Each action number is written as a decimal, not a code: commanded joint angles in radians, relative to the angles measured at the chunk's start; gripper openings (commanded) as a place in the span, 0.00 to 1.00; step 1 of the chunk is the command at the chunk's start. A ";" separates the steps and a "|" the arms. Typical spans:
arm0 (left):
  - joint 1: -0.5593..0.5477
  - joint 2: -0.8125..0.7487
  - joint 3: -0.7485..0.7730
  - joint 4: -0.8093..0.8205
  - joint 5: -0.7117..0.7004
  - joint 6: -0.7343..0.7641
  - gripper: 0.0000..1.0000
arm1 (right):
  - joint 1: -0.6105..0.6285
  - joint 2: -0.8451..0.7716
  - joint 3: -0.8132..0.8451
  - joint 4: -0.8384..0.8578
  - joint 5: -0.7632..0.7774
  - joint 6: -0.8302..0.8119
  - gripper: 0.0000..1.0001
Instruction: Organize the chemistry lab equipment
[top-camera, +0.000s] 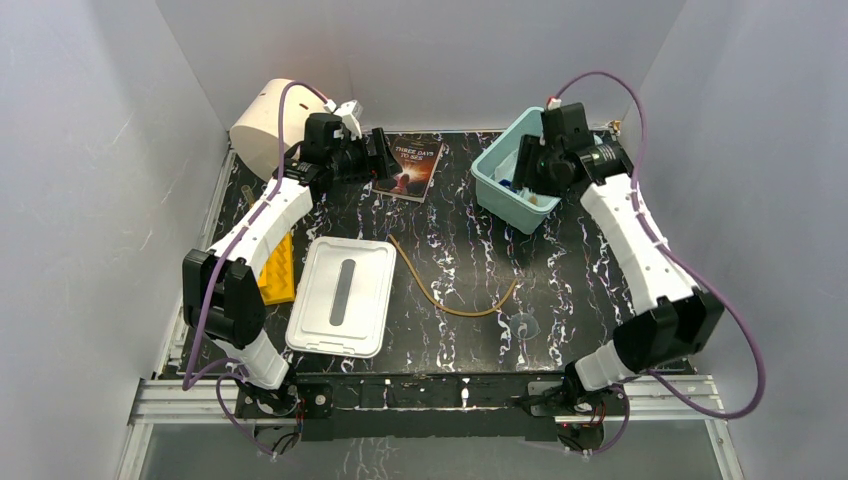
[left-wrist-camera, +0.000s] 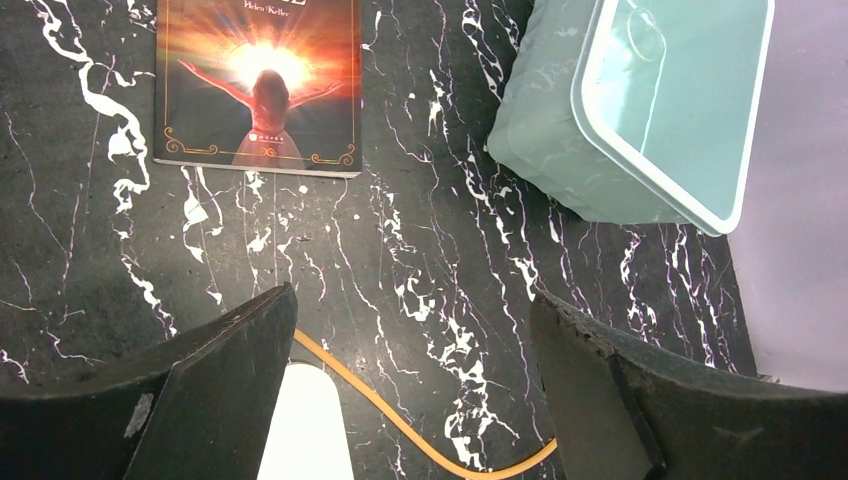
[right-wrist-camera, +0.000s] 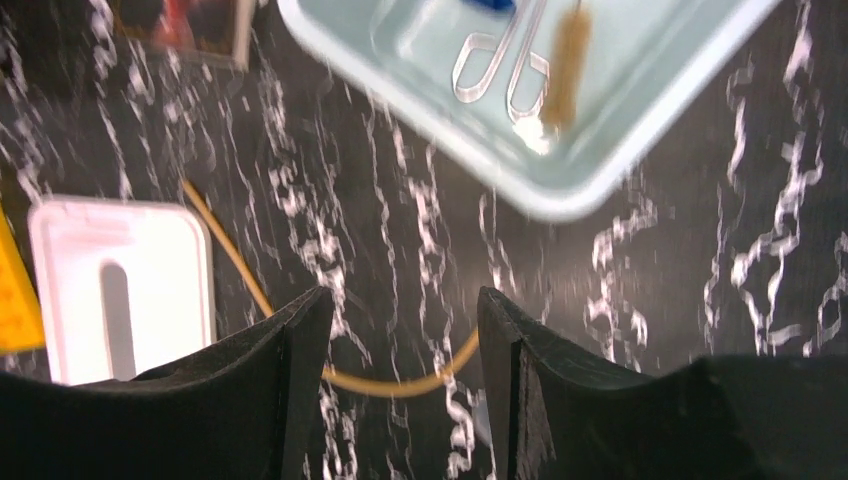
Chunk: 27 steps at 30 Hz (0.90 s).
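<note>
1. Fingers (left-wrist-camera: 220, 400) of the left gripper (left-wrist-camera: 412, 300) stand wide apart with nothing between them, hovering over the black marbled table (top-camera: 560, 270) close to the book.
2. Far left at the back, a big cream cylinder (top-camera: 262, 125) lies on its side behind that arm.
3. By the table's left edge sits a yellow ridged piece (top-camera: 280, 270), just beside the lid.
4. Next comes a white rectangular lid (top-camera: 342, 295) with a grey strip down its middle, lying flat near the front.
5. From the lid's far right corner the tan rubber tubing (top-camera: 450, 300) curves across the bare table, outside the bin.
6. At the back middle a dark-covered book (left-wrist-camera: 258, 85) lies flat, a glowing figure on its cover.
7. In front of the tubing's end there is a small clear glass piece (top-camera: 527, 324), too faint to name.
8. At the back right, a teal bin (top-camera: 500, 185) holds metal tongs (right-wrist-camera: 500, 70) and a brown brush (right-wrist-camera: 568, 50) side by side, with something blue (right-wrist-camera: 490, 5) beyond them.
9. Above the bin's near corner, the right gripper (right-wrist-camera: 405, 300) has its fingers (right-wrist-camera: 290, 400) parted and empty.
</note>
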 joint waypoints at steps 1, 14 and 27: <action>-0.001 -0.040 0.012 0.004 0.002 -0.026 0.85 | 0.043 -0.108 -0.144 -0.207 -0.031 0.084 0.63; -0.001 -0.038 -0.026 0.003 -0.007 -0.040 0.86 | 0.116 -0.275 -0.581 -0.279 0.040 0.226 0.64; -0.001 -0.045 -0.045 0.028 0.030 -0.057 0.87 | 0.122 -0.251 -0.709 -0.156 -0.072 0.168 0.53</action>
